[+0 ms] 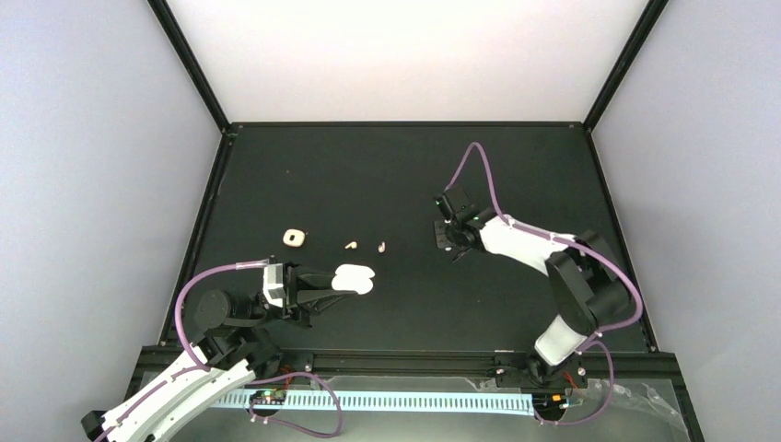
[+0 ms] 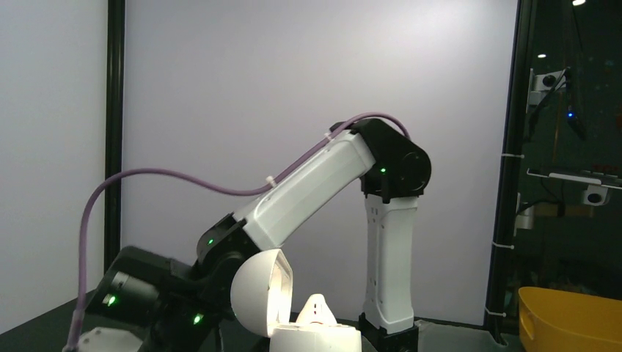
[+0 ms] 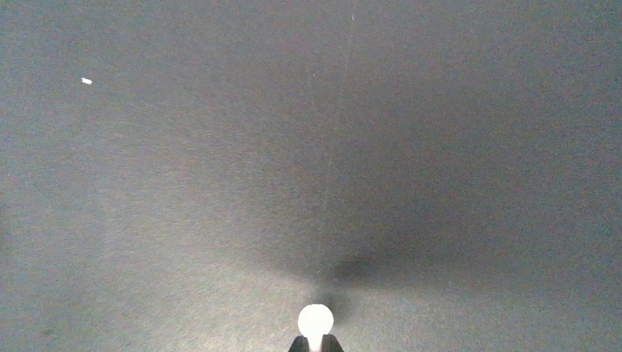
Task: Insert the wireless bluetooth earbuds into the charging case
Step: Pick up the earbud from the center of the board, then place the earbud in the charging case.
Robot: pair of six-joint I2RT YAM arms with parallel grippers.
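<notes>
Left arm: rises from the lower left of the top view, wrist turned rightward.
Left gripper: clamped on the open charging case.
Right arm: right of centre, elbow bent, forearm reaching left.
Right gripper: pointing down, fingertips pinching a white earbud.
</notes>
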